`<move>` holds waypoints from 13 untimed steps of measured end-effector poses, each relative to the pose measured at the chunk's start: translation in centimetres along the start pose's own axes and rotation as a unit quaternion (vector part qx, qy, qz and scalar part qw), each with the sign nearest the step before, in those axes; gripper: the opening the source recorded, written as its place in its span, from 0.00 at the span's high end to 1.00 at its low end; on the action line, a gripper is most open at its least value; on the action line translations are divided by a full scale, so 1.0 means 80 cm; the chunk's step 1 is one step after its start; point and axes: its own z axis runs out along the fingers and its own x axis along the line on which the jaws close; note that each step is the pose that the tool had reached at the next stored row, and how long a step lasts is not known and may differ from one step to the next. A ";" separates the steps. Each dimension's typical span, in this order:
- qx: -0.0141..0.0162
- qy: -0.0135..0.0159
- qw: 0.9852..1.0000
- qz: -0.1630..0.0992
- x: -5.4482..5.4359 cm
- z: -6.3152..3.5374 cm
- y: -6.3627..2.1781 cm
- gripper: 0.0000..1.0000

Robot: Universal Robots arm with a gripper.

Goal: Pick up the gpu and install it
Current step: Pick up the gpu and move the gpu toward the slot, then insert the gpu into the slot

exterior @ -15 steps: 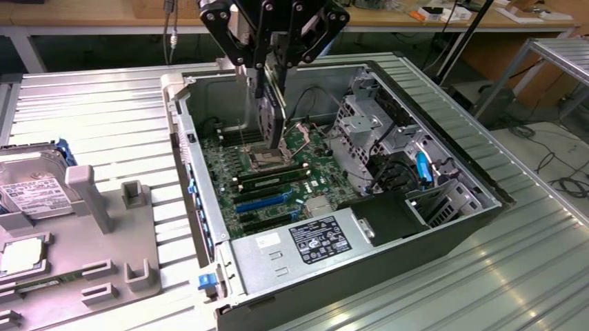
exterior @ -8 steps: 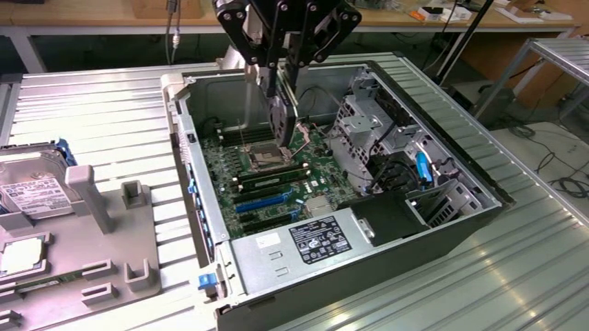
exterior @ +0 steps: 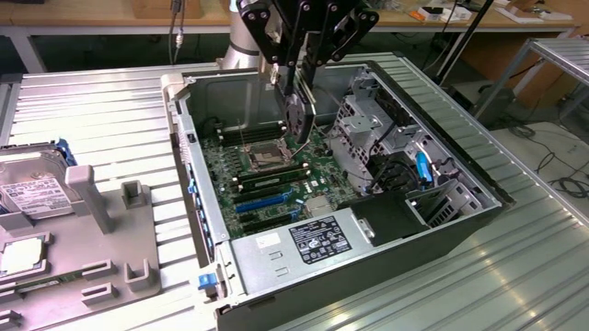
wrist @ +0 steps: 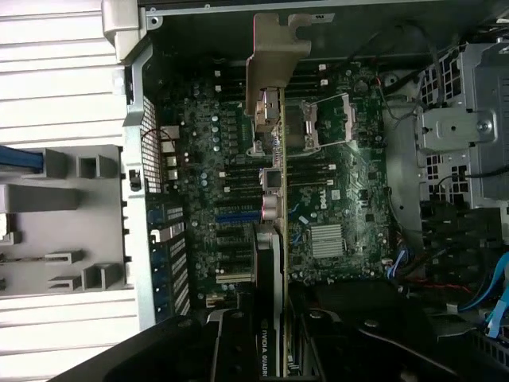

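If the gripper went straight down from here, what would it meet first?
Probably the motherboard beside the CPU socket, touched first by the lower edge of the held gpu, not the gripper; depth unclear.

The gpu is a matt dark card with a dull silver metal bracket; around the computer case, the surface is ribbed, shiny metal.

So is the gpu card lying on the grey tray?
No, the claw holds the gpu upright over the open computer case.
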 end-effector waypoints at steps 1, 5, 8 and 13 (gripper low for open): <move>0.000 0.000 1.000 0.000 0.000 0.000 0.000 0.73; 0.000 0.000 1.000 0.000 0.000 0.000 0.000 0.73; 0.000 0.000 1.000 0.000 0.000 0.000 0.000 0.73; 0.000 0.000 1.000 0.000 0.000 0.000 0.000 0.73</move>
